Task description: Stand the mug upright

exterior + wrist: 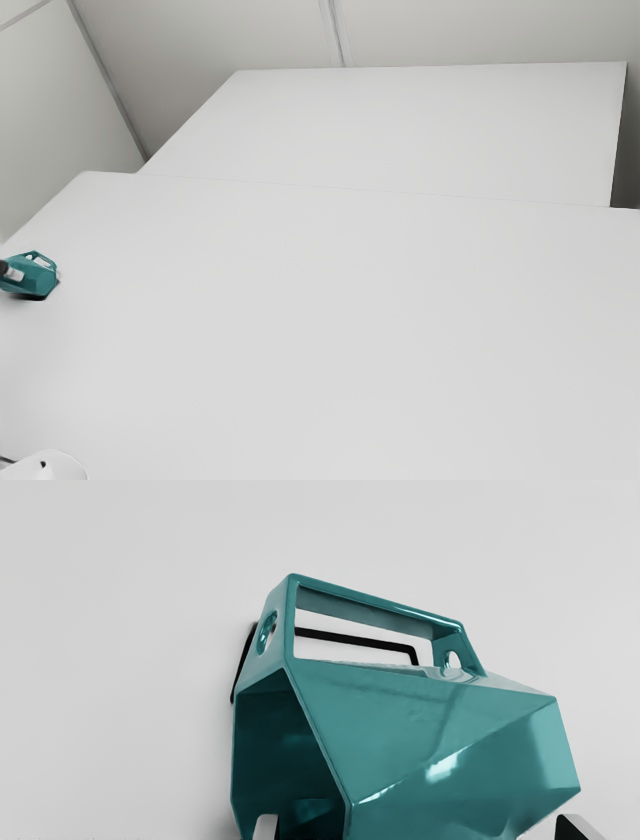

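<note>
1. The teal mug (45,282) was tipped on its side at the white table (330,330), right by the exterior view's left edge. Not upright yet.

2. Its long axis ran roughly from one fingertip of the gripper (8,270) toward the other. The mouth (285,740) pointed to one finger's side, and the closed end (557,745) was over toward the other finger.

3. The handle (380,600) stuck out ahead of the fingertips (pretty blocky thing, all flat facets and sharp corners).

4. Gripper was open, fingers wide apart, one tip overlapping the mouth and the other just beside the closed end. Couldn't tell if either one was touching.

5. The wrist view got me the dark inside of the mug, the round holes in the handle's ends and a black shadow (355,637) seen through the handle.

6. The exterior view got me the pale walls (270,35), a second white surface (400,130) beyond the table and a rounded white thing (55,468) in its lower left corner. No clue what that last one was.
</note>
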Robot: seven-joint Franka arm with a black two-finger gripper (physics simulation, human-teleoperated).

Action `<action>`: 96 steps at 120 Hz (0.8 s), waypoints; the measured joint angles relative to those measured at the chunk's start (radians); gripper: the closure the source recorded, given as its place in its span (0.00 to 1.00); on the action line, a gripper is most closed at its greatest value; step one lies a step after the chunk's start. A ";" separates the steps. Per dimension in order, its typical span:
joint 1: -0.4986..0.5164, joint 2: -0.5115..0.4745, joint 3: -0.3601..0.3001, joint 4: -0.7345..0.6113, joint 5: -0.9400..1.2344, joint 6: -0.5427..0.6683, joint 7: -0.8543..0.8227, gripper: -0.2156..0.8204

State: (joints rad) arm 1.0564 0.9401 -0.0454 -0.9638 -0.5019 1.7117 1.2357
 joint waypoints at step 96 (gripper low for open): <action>0.037 -0.024 -0.100 0.023 -0.018 -0.160 0.046 0.91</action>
State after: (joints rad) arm 1.0936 0.9160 -0.1453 -0.9407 -0.5196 1.5517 1.2813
